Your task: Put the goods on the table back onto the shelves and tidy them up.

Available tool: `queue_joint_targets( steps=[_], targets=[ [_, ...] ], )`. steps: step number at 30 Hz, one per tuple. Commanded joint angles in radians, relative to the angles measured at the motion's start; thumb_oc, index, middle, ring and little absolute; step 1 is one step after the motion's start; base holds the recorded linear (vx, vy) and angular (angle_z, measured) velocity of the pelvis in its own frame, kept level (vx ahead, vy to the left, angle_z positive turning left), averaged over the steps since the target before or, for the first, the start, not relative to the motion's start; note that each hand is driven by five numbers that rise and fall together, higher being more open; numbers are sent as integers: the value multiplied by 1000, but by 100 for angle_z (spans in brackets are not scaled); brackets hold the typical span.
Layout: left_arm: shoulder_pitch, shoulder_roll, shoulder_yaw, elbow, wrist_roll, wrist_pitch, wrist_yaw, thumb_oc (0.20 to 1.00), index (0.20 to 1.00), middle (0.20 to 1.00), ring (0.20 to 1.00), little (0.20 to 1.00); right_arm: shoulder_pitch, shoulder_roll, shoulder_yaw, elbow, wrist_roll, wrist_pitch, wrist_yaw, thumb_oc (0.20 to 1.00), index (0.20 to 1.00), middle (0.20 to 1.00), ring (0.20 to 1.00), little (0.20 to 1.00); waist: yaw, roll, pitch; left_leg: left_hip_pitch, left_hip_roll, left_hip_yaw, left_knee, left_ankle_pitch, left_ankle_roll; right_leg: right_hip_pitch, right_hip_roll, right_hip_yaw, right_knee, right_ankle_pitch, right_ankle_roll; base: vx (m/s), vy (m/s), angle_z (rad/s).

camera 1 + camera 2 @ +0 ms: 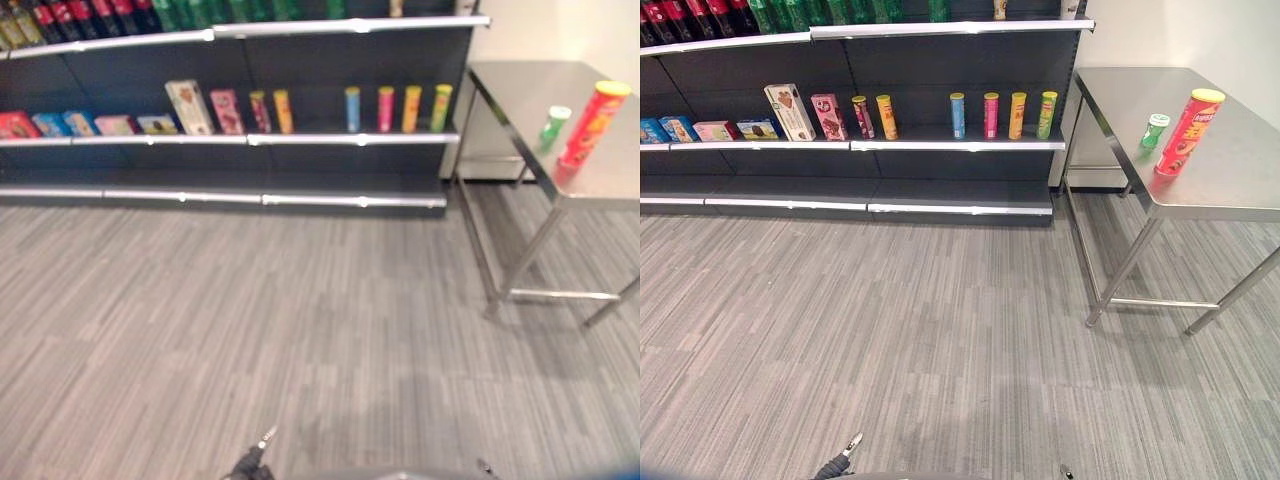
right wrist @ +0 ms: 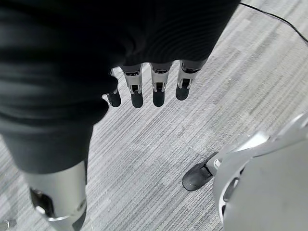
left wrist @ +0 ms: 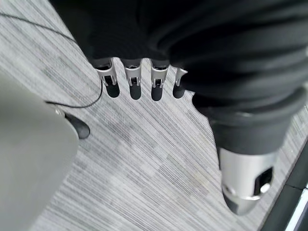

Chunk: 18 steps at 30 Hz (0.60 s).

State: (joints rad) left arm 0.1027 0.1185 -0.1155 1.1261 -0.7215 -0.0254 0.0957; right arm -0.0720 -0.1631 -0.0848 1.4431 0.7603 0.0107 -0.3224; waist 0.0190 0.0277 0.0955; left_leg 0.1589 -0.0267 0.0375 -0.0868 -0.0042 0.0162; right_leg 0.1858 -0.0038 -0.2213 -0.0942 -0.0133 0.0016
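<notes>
A tall red can with a yellow lid [image 1: 1186,132] stands upright on the steel table [image 1: 1240,180] at the right. A small green container with a white lid [image 1: 1154,130] stands just to its left, near the table's edge. My left hand [image 3: 132,79] hangs over the grey floor with its fingers straight and nothing in it. My right hand [image 2: 159,84] hangs the same way, open and holding nothing. Both hands are far from the table and the shelves.
A dark shelf unit [image 1: 250,139] runs along the far wall. Its middle shelf holds boxes [image 1: 188,107] at the left and a row of slim cans [image 1: 397,108] at the right; bottles [image 1: 80,15] line the top shelf. Grey carpet [image 1: 300,330] lies between me and both.
</notes>
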Motion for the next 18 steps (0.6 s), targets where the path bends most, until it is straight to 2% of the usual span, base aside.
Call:
queue_joint_targets(
  steps=[1,2,3,5,7,8,9,10,12,13,14,15,16,18],
  targets=[
    [-28,-43,-40,83,62,-8,1,1000,1000,1000,1000,1000,-53,19,9,43,-31,-28,-5,1000,1000,1000,1000,1000,15,-19,3,37,70,-10,0,-41,-101,33,-45,9,7,-30,58,15,-52,-1],
    [-39,-45,-31,96,50,-13,4,1000,1000,1000,1000,1000,-55,22,18,34,-30,-36,-5,1000,1000,1000,1000,1000,14,-21,14,40,73,-9,11,-37,-99,34,-41,19,7,-32,53,-25,-63,-2],
    [-46,-46,-27,94,40,-16,6,1000,1000,1000,1000,1000,-61,21,25,27,-31,-40,-6,1000,1000,1000,1000,1000,14,-27,32,8,69,-13,72,-54,-96,30,-45,30,8,-30,48,-61,-82,-5],
    [-58,-51,-25,88,12,-22,9,1000,1000,1000,1000,1000,-72,23,35,16,-31,-48,-8,1000,1000,1000,1000,1000,12,-41,67,-89,52,2,268,-88,-104,16,-51,39,22,-37,37,-101,-72,-18],
    [-72,-55,-25,76,-25,-25,8,1000,1000,1000,1000,1000,-81,17,33,13,-29,-47,-8,1000,1000,1000,1000,1000,20,-50,109,-203,57,9,468,-28,-122,21,-52,41,30,-47,23,-62,-61,-35],
    [-72,-56,-25,76,-25,-25,8,1000,1000,1000,1000,1000,-81,17,33,13,-29,-47,-8,1000,1000,1000,1000,1000,19,-49,108,-205,58,8,471,-30,-122,20,-51,41,30,-47,23,21,-41,-19],
    [-78,-62,-21,75,-59,-20,10,1000,1000,1000,1000,1000,-84,9,22,24,-15,-39,-14,1000,1000,1000,1000,1000,31,-50,127,-289,88,25,540,65,-134,43,-46,35,23,-60,12,118,-7,5],
    [-82,-60,-11,84,-67,-14,12,1000,1000,1000,1000,1000,-86,2,15,32,-3,-32,-17,1000,1000,1000,1000,1000,40,-54,125,-333,103,36,531,74,-132,55,-47,34,21,-65,13,194,12,14],
    [-85,-59,-10,104,-64,-9,17,1000,1000,1000,1000,1000,-83,-3,21,29,-11,-27,-18,1000,1000,1000,1000,1000,50,-59,121,-368,126,37,429,71,-123,59,-52,47,27,-75,17,187,57,1],
    [-85,-59,-10,105,-64,-10,17,1000,1000,1000,1000,1000,-82,-3,21,29,-11,-27,-19,1000,1000,1000,1000,1000,51,-62,120,-365,124,40,424,73,-123,58,-54,48,28,-77,17,140,65,-10],
    [-89,-59,-6,112,-68,-9,21,1000,1000,1000,1000,1000,-84,-5,28,25,-17,-26,-22,1000,1000,1000,1000,1000,56,-58,121,-366,135,27,367,86,-124,57,-51,53,36,-85,18,145,83,-11],
    [-95,-58,1,125,-78,-8,25,1000,1000,1000,1000,1000,-86,-5,38,24,-25,-23,-26,1000,1000,1000,1000,1000,64,-49,123,-378,149,3,290,136,-135,60,-44,62,42,-98,20,367,183,-12],
    [-113,-71,22,151,-134,-14,34,1000,1000,1000,1000,1000,-103,-8,55,20,-36,-21,-35,1000,1000,1000,1000,1000,81,-37,135,-407,174,-53,100,194,-155,82,-41,84,54,-133,31,400,188,-11],
    [-129,-74,31,168,-150,-23,45,1000,1000,1000,1000,1000,-105,-10,56,23,-38,-22,-43,1000,1000,1000,1000,1000,87,-32,131,-432,200,-54,4,215,-174,114,-46,98,54,-162,44,517,239,-31]
  ],
)
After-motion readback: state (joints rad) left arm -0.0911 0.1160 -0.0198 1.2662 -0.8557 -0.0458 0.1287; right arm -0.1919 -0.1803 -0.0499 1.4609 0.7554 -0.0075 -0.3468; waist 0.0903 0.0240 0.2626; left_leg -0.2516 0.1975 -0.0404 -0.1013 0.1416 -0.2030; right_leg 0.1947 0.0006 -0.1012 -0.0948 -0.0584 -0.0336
